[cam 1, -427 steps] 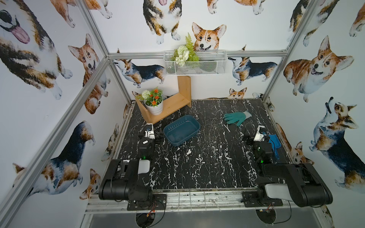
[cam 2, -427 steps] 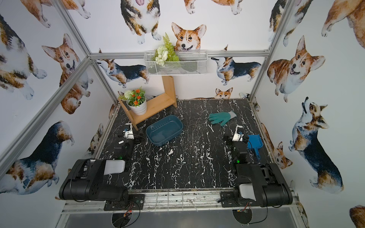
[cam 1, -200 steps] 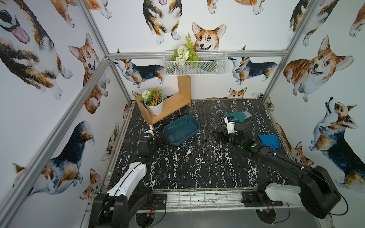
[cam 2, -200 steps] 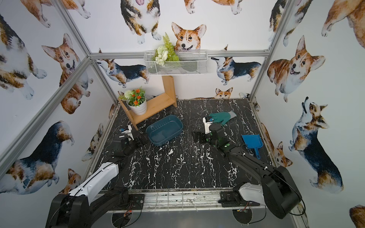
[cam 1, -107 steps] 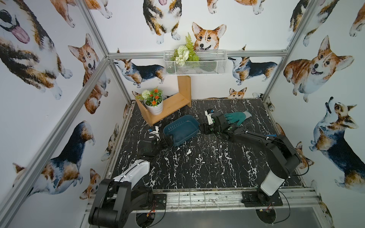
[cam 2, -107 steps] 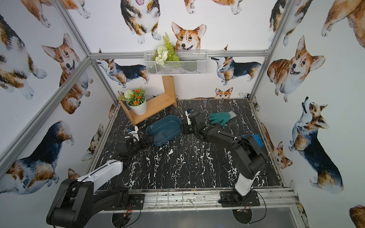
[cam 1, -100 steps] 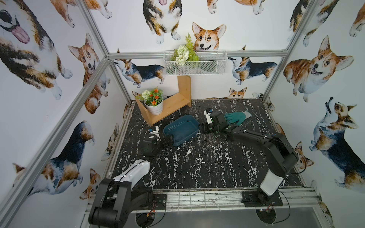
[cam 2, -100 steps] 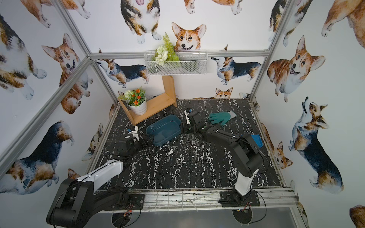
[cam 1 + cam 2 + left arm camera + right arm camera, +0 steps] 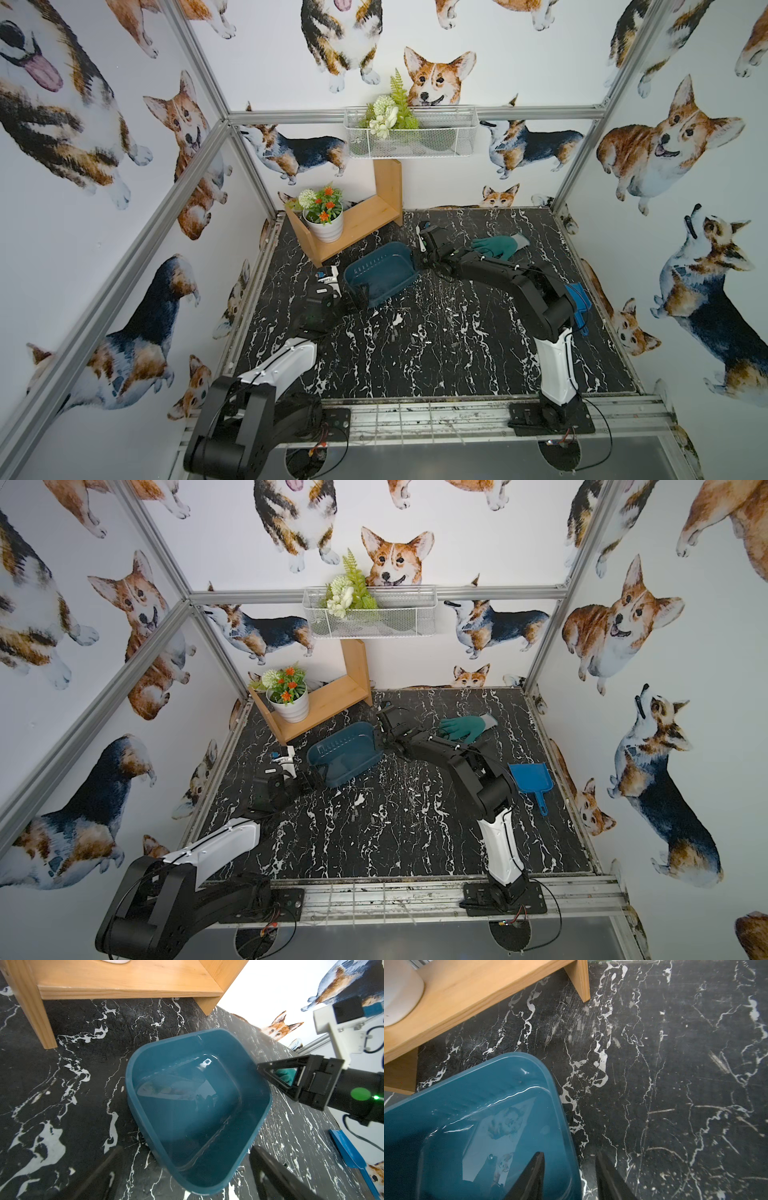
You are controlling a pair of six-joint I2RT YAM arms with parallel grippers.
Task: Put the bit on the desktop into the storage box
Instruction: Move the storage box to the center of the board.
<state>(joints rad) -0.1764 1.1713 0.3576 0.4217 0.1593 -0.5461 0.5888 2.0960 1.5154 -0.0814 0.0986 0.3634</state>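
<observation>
**Q:** Left to right, what stands where?

**A:** At left, the left gripper [image 9: 354, 297], jaws spread wide about the near corner of the box [image 9: 376, 266], touching nothing that shows. The box sits on the desktop [image 9: 415, 374] toward the far left and lies flat. Next, the right gripper [image 9: 569, 1154], jaws partly drawn in astride the box's right wall, one finger inside and one outside. Gaps show on either side of the rim, so no pinch yet. The bits [image 9: 417, 336] lie scattered on the bare desktop just in front of the box, and none shows inside.

**Q:** How should the bits handle?

**A:** Judged small, hard and light, and likely to roll or skid on the slick top. Pinch each across its middle, low and square. The box looks light, stiff and thin-walled — its rim is the hold.

**Q:** Versus two seconds back?

**A:** Both arms then lay folded at the near edge and the box lay flat, as it does now. Both now reach it — and the right jaws have narrowed.
</observation>
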